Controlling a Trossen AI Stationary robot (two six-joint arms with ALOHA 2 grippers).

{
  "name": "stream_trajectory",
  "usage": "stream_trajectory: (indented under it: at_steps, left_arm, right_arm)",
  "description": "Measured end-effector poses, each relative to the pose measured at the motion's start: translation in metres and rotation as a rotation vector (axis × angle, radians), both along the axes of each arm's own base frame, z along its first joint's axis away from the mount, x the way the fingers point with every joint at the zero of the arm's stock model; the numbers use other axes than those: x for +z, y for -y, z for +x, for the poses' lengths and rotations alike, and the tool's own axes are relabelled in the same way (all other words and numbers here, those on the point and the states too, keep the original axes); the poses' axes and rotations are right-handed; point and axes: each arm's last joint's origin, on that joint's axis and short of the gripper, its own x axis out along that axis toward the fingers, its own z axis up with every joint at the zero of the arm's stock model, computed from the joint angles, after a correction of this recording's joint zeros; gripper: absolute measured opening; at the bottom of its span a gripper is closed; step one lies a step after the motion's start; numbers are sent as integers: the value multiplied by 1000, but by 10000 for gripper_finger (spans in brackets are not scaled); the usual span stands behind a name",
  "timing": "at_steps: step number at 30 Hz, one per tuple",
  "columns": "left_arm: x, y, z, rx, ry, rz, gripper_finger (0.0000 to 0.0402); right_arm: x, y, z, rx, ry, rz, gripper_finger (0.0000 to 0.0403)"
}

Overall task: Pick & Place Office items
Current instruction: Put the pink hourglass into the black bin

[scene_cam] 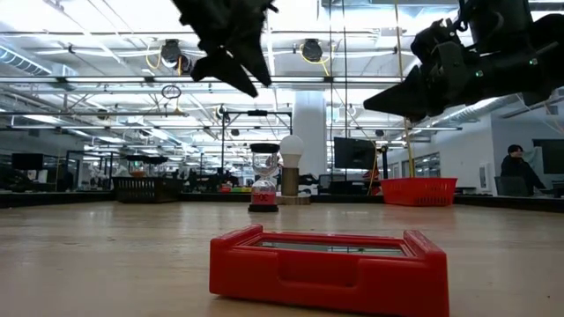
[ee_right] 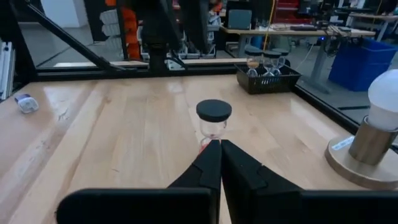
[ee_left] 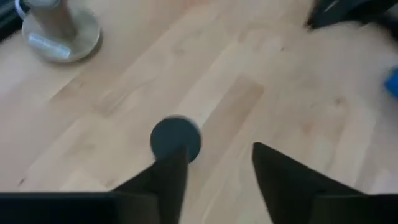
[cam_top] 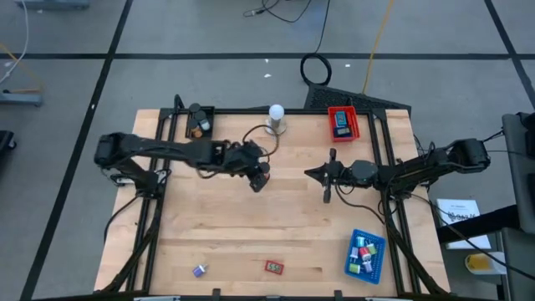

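Observation:
A small hourglass [scene_cam: 263, 180] with round black ends and red sand stands upright on its base mid-table, also seen in the right wrist view [ee_right: 213, 121]. My left gripper [scene_cam: 256, 79] hangs open well above it; the left wrist view looks down on the hourglass's dark top [ee_left: 176, 138] beside one finger. My right gripper [cam_top: 309, 174] is shut, level, pointing at the hourglass from the table's right, clear of it [ee_right: 219, 149]. A red flat piece [cam_top: 274, 267] and a purple piece [cam_top: 199, 270] lie near the front edge.
A white ball lamp on a round grey base [cam_top: 276, 117] stands at the back centre. A red tray [cam_top: 343, 123] sits back right, a black tray [cam_top: 199, 121] back left and a blue tray [cam_top: 365, 255] with several pieces front right.

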Motion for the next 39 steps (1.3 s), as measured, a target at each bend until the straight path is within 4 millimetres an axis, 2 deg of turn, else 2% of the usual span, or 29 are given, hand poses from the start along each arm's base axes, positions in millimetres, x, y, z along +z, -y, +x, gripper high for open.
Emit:
stream_trajectory:
  at_steps: [4, 8, 13, 19, 25, 32, 39]
  left_arm:
    - [0, -13, 22, 6, -79, -47, 241]
    - [-9, -28, 38, 13, -170, -89, 283]
    - [-19, -41, 48, 12, -208, -118, 319]
    - [-38, -43, 54, -7, -271, -112, 345]
    - [-49, -44, 56, 1, -329, -70, 343]
    - [-68, -42, 63, -27, -374, -66, 303]
    - [-78, -45, 65, -22, -404, -96, 269]
  right_arm:
    - [0, -1, 0, 30, 3, 2, 1]
    - [1, -2, 0, 53, 7, 5, 1]
    - [0, -2, 0, 53, 2, 8, 1]
    - [0, -2, 0, 52, 0, 12, 1]
    - [-1, -2, 0, 52, -5, 12, 1]
    - [-1, -2, 0, 52, -7, 12, 1]
    - [-1, -2, 0, 52, -8, 12, 1]
